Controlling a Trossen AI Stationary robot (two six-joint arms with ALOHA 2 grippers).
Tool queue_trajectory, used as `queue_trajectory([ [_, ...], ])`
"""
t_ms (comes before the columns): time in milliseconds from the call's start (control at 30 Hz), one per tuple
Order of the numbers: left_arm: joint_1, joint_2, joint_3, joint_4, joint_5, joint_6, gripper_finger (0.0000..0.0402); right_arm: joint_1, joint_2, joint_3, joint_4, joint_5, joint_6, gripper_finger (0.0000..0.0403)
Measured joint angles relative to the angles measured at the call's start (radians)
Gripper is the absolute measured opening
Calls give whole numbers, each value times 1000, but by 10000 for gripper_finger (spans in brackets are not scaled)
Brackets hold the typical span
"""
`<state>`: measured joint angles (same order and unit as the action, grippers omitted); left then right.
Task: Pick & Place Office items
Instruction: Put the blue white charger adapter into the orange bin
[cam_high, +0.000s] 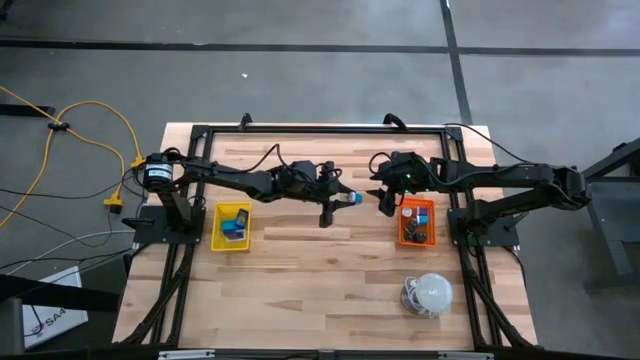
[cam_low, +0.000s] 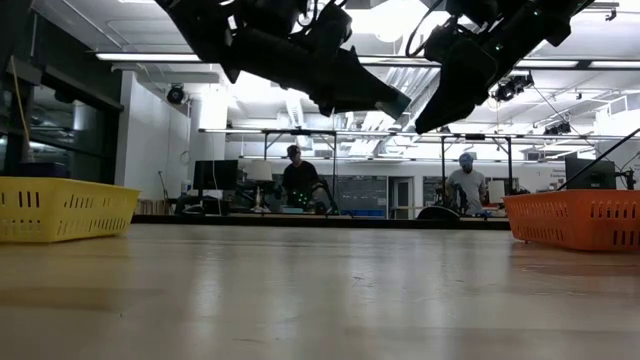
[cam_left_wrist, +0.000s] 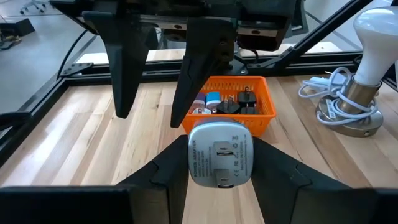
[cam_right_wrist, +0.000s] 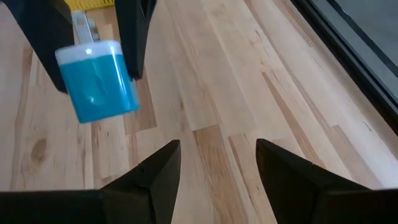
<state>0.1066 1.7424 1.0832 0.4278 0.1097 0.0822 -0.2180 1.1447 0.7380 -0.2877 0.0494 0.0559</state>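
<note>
A small blue-and-white plug adapter (cam_left_wrist: 221, 154) hangs above the middle of the table with my left gripper (cam_high: 345, 198) shut on it. In the right wrist view its blue body (cam_right_wrist: 96, 81) shows. My right gripper (cam_high: 384, 203) stands open just to its right, facing it, with nothing between its fingers (cam_right_wrist: 155, 168). The orange tray (cam_high: 417, 237) right of centre holds several small office items (cam_left_wrist: 227, 102). The yellow tray (cam_high: 218, 228) on the left holds a few blue and dark pieces (cam_high: 234, 224). My left gripper pinches the adapter by its two opposite sides (cam_left_wrist: 191, 155) between its two fingers (cam_left_wrist: 165, 168). The fingers come nearly level from the table's left, pointing toward the right. The adapter is lifted clear of the table, its labelled white face toward the wrist camera.
A white dome lamp with a coiled cable (cam_high: 430, 293) stands at the near right, beyond the orange tray. A black frame (cam_high: 320, 130) runs round the table. Bare wood (cam_high: 320, 270) lies between the two trays. People (cam_low: 300, 180) are in the room behind.
</note>
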Motion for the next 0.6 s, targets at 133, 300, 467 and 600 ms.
queue_trajectory([
  [133,0,0,0,0,0,-1,138,0,0,0,25,-5,3,195],
  [300,0,0,0,0,0,-2,139,0,0,0,75,-4,21,195],
  [467,0,0,0,3,-16,6,140,0,0,1,108,0,30,195],
  [600,2,0,0,4,-61,28,140,0,0,1,75,-11,22,195],
])
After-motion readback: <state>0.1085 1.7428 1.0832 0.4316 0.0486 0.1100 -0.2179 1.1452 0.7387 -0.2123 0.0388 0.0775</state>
